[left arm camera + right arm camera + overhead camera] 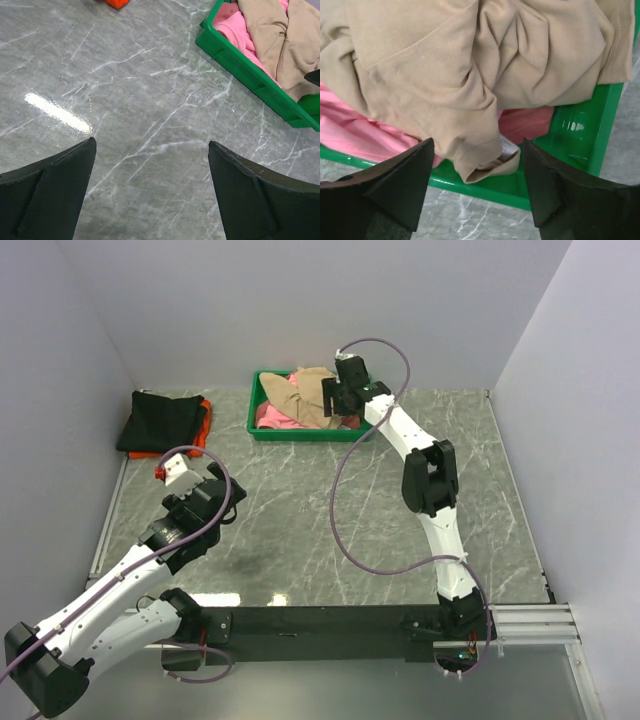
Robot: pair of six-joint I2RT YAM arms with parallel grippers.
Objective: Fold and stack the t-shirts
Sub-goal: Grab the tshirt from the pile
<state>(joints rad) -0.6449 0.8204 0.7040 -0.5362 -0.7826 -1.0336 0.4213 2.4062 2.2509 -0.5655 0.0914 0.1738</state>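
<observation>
Hovering at the green tray (580, 130), right gripper (477, 150) has its jaws spread and released, a hem fold of the tan t-shirt (445, 65) between them, not pinched. Tan t-shirt lies crumpled in the tray on the pink t-shirt (350, 135). Left gripper (152, 150) is spread wide over bare table (150, 75), grasping nothing. Black t-shirt (160, 420) lies on the orange t-shirt (204, 428), far left.

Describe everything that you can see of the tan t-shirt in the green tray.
The tan t-shirt is soft, matte knit cloth, crumpled and unfolded, with deep creases. It lies heaped in the green tray, on top of pink cloth. One stitched hem with a small white label reaches the tray's rim. The right gripper stands open on either side of that hem; whether its fingers touch it cannot be told.
</observation>
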